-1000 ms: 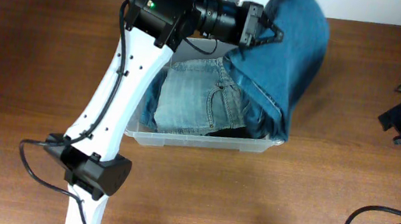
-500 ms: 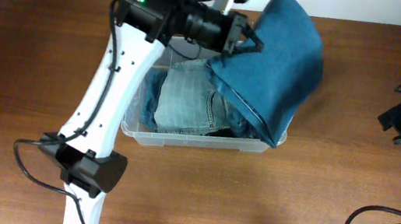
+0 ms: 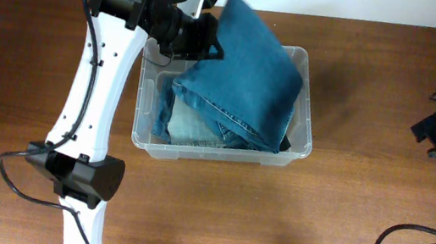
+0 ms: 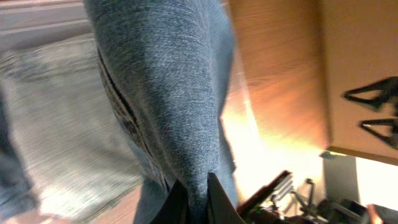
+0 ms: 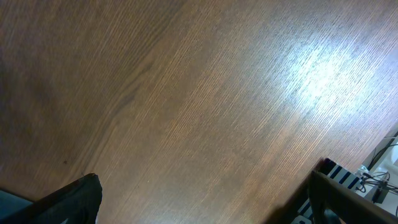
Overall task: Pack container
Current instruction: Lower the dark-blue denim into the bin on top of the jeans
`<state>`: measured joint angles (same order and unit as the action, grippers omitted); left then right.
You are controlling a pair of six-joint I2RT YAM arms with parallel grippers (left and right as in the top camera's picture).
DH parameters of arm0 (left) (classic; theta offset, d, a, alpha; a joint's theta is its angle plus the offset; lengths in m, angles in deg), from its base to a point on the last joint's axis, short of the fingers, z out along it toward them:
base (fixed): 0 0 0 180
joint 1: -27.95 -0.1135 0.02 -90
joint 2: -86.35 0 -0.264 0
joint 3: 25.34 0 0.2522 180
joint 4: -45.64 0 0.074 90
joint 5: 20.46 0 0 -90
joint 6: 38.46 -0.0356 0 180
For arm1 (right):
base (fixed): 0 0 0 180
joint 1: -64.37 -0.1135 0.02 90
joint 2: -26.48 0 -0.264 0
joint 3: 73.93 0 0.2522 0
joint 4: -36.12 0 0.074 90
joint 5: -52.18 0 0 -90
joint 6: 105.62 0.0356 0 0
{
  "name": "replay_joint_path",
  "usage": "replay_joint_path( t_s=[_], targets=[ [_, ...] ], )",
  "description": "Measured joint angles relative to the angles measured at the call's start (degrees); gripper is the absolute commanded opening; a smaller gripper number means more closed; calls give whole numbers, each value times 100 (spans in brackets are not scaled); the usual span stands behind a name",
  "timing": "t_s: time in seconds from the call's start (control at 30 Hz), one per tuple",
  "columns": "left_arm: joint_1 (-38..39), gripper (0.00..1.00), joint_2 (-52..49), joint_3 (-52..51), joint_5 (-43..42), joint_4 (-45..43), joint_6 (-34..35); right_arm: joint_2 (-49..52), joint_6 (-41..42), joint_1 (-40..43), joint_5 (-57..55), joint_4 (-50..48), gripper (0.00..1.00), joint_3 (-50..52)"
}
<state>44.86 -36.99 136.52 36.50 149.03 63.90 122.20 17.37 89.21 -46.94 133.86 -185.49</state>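
container [image 3: 222, 154]: clear plastic rect. bin w/ rounded corners & thick rim. sits upright on the wood table [image 3: 357, 227], long side left-right in the overhead view, upper centre. inside: light jeans [image 3: 190, 127], folded flat on the bottom, showing at the front-left. dark jeans [image 3: 245, 83], folded, hang slanted over them & cover most of the bin. their back-left corner is lifted above the rim, pinched in the left gripper [image 3: 210, 42]. wrist view: dark denim runs up from the clamped fingers [image 4: 214, 202].
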Motion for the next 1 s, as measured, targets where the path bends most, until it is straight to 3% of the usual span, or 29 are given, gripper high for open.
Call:
replay_joint_path(
  t_s=[0.63, 0.67, 0.7, 0.77, 0.8, 0.83, 1.0],
  targets=[
    [0, 5, 0, -1093, 2568, 332, 70, 0, 2, 0, 0, -2, 98, 0],
    [11, 16, 0, -1104, 2693, 350, 72, 0, 0, 0, 0, 0, 99, 0],
    [28, 36, 0, -1106, 2758, 356, 74, 0, 2, 0, 0, 0, 98, 0],
    [48, 41, 0, -1106, 2863, 367, 83, 0, 2, 0, 2, 0, 98, 0],
    [48, 52, 0, -1106, 2949, 393, 90, 0, 2, 0, 2, -2, 98, 0],
    [46, 72, 0, -1106, 3003, 402, 90, 0, 7, 0, 2, -2, 99, 0],
    [31, 71, 0, -1106, 3161, 302, 109, 0, 0, 0, 0, -2, 98, 0]
  ],
)
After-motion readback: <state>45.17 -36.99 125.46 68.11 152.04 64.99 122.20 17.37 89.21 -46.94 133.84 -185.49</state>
